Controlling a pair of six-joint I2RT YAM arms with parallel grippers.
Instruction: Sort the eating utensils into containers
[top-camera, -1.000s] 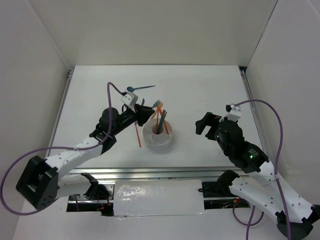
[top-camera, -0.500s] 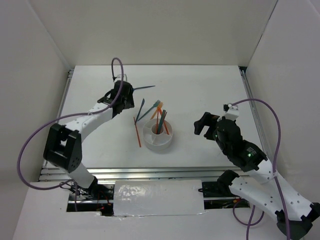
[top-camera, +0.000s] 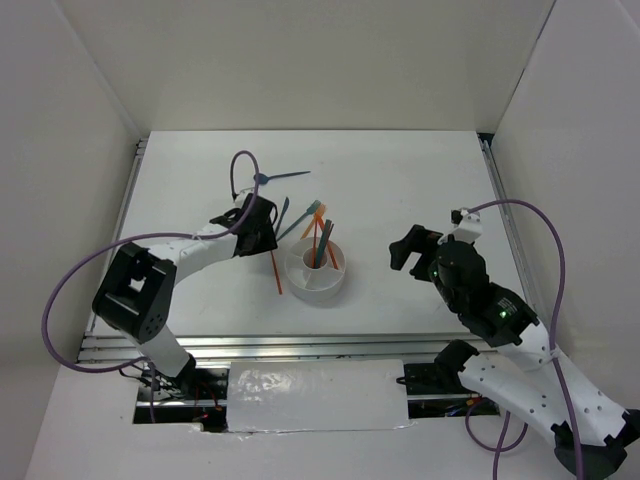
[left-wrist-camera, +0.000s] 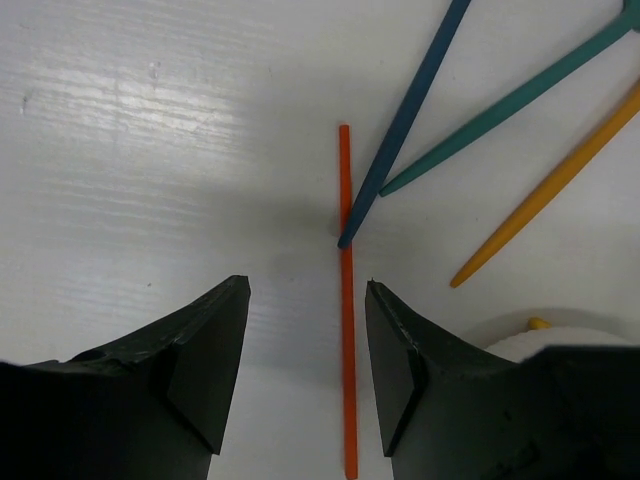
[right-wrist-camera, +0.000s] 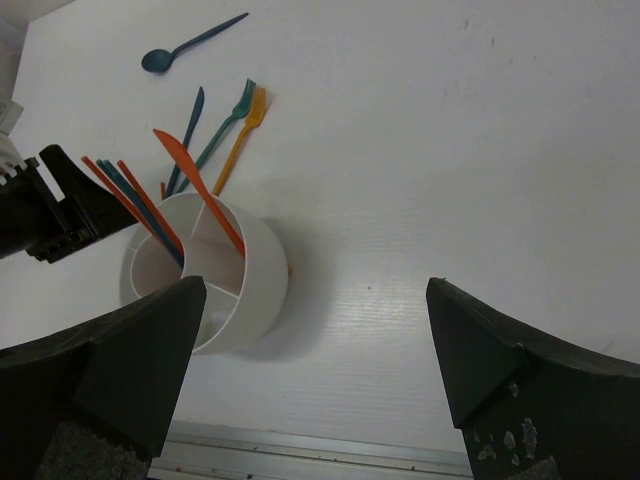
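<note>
My left gripper (left-wrist-camera: 305, 283) is open, low over the table, with an orange chopstick (left-wrist-camera: 346, 300) lying between its jaws, closer to the right finger and not gripped. A dark blue utensil (left-wrist-camera: 400, 130), a teal fork (left-wrist-camera: 510, 105) and an orange fork (left-wrist-camera: 545, 190) lie just beyond it. The round white holder (top-camera: 316, 283) stands right of the left gripper (top-camera: 262, 225); it holds chopsticks (right-wrist-camera: 130, 200) and an orange knife-like piece (right-wrist-camera: 200, 190). A blue spoon (top-camera: 275, 178) lies further back. My right gripper (right-wrist-camera: 318, 285) is open and empty, raised to the right of the holder (right-wrist-camera: 250, 290).
White walls enclose the table on the left, back and right. A metal rail (top-camera: 300, 345) runs along the near edge. The left arm's purple cable (top-camera: 240, 165) loops above the spoon.
The left arm pulled away from the holder, swung toward the back left, then came back down over the orange chopstick, its jaws widening. The right arm has stayed still.
</note>
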